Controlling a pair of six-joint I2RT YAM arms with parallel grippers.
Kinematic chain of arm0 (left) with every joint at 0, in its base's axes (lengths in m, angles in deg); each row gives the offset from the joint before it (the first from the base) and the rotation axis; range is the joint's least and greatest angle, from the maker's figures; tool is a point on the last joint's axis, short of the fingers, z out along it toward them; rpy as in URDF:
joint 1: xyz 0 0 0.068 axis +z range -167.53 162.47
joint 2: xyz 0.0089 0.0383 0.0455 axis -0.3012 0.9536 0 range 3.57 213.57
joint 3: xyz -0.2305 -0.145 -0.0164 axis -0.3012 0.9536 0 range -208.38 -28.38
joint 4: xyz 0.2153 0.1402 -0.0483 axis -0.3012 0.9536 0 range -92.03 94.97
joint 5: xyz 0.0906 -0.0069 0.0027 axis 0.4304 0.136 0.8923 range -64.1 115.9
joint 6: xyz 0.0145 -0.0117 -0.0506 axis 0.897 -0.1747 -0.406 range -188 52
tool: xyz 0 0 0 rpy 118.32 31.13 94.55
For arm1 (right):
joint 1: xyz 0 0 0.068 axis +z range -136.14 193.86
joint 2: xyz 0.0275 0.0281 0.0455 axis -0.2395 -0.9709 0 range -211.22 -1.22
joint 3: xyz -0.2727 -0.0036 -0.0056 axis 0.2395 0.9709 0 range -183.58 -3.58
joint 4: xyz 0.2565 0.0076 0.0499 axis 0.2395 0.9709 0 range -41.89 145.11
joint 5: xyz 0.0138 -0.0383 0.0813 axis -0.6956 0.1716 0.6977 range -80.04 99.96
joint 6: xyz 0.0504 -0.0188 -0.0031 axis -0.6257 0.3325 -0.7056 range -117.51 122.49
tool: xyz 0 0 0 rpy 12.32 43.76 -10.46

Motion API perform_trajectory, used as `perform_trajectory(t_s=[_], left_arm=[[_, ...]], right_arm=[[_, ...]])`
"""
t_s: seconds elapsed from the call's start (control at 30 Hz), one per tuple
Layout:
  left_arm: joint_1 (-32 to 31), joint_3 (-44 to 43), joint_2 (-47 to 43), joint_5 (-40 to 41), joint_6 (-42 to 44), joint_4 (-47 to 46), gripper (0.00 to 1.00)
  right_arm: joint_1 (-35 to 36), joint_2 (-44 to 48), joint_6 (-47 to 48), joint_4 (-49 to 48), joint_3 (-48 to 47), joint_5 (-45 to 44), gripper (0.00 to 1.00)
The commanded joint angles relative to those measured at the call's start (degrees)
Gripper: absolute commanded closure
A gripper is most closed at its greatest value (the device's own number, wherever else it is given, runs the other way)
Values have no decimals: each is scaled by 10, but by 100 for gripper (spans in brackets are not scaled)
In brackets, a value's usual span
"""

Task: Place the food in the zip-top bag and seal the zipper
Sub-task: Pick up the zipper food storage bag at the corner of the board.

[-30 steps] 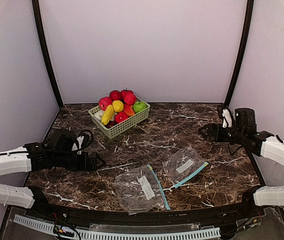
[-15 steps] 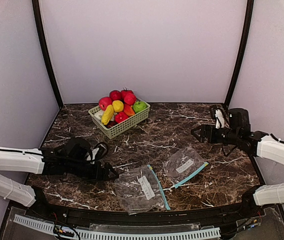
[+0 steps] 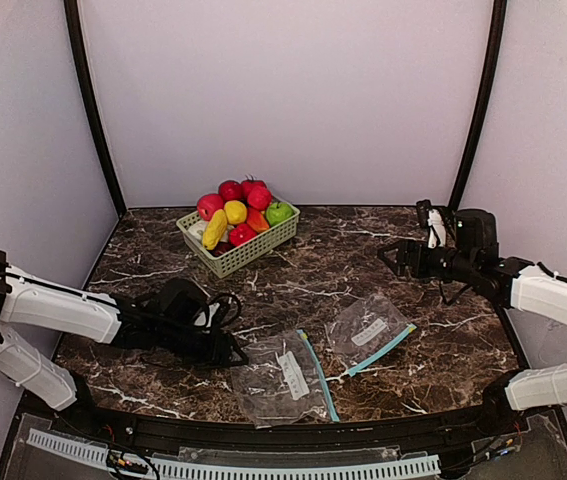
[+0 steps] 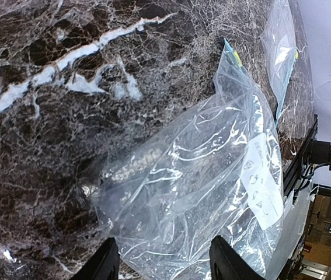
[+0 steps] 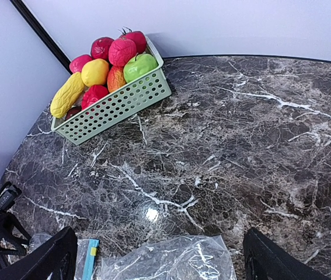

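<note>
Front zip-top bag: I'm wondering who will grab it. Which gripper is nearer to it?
Left. The left gripper is at the left edge of the front bag; the right gripper hovers far off toward the back right, beyond the second bag.

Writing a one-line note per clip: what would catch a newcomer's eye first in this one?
The pale green basket heaped with bright toy food, at the back left of the dark marble table, stands out first. Then two clear, empty zip-top bags lying flat near the front: the nearer bag, with the left hand low at its left edge, and the farther bag to its right.
</note>
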Motion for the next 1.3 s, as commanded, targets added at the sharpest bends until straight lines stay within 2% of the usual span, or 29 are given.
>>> perform_trajectory(t_s=[0.0, 0.23, 0.6, 0.8, 0.93, 0.97, 1.1, 1.27], left_arm=[[-5, -14, 14, 7, 20, 7, 48], [-5, -30, 42, 28, 30, 26, 51], [-4, -62, 69, 73, 52, 61, 45], [-5, -75, 94, 54, 58, 34, 50], [-5, -72, 98, 52, 62, 21, 67], [-5, -71, 97, 53, 64, 21, 76], [-5, -60, 78, 64, 70, 3, 97], [-5, -44, 1, 88, 101, -23, 99]], right_arm=[[5, 0, 0, -22, 6, -4, 4], [6, -6, 3, -26, 2, -1, 4], [6, -16, 4, -34, 5, 3, 3], [7, -23, 7, -34, 1, 8, 3], [8, -26, 7, -34, -2, 12, 3], [8, -27, 6, -34, -2, 14, 3], [11, -27, 0, -33, -4, 22, 3], [17, -24, -24, -30, -16, 57, 3]])
